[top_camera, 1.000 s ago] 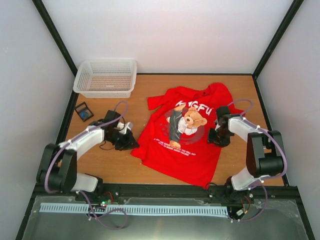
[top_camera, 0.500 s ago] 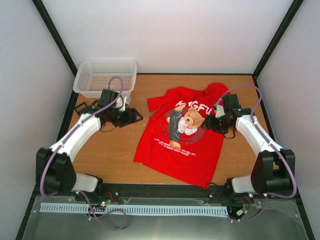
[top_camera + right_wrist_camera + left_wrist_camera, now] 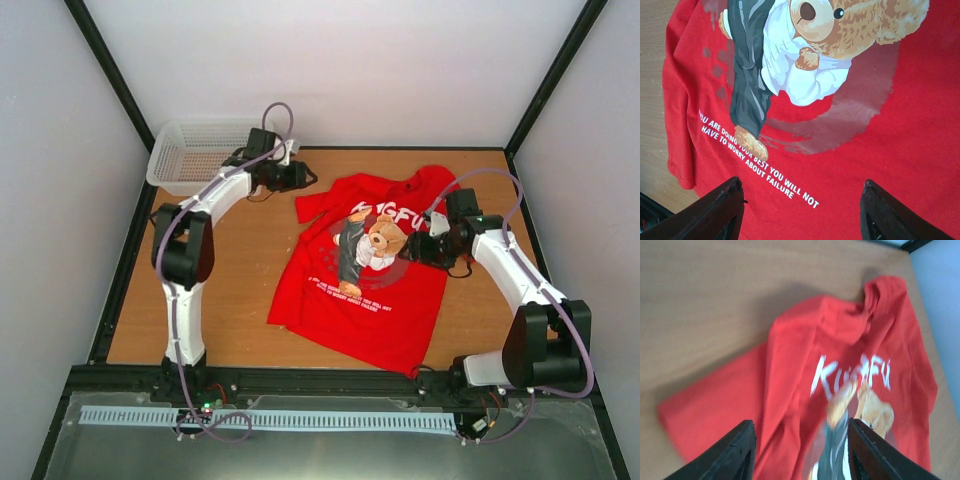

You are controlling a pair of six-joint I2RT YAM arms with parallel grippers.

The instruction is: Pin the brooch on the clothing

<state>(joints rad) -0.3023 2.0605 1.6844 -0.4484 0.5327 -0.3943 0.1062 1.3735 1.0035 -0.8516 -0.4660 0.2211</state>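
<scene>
left end effector [image 3: 801, 424]: fingers spread, nothing between them. You just look straight through the gap at red fabric.
right end effector [image 3: 801, 183]: also spread wide and not pinching anything.
red T-shirt [image 3: 372, 300]: lying flat-ish on the worktop [image 3: 235, 290], print side up, a bit rumpled up at the collar. It sits below and in front of both end effectors.
seen from the left end effector: the shirt spreads out ahead of the fingers. The white KUNGFU lettering [image 3: 850, 374] is ahead and a bit to the right side of the view, and one sleeve runs off to the left. From the top view this end effector is up beside the shirt's far sleeve corner. Can't tell if it touches the cloth.
seen from the right end effector: the teddy bear print [image 3: 840, 30] is straight ahead, past the fingertips. The small white slogan text [image 3: 757, 159] runs between the fingers, closer to the left one.
white mesh basket [image 3: 200, 155]: just behind the left end effector, on the side away from the shirt.
brooch: honestly can't spot it in any view, too small or hidden.
</scene>
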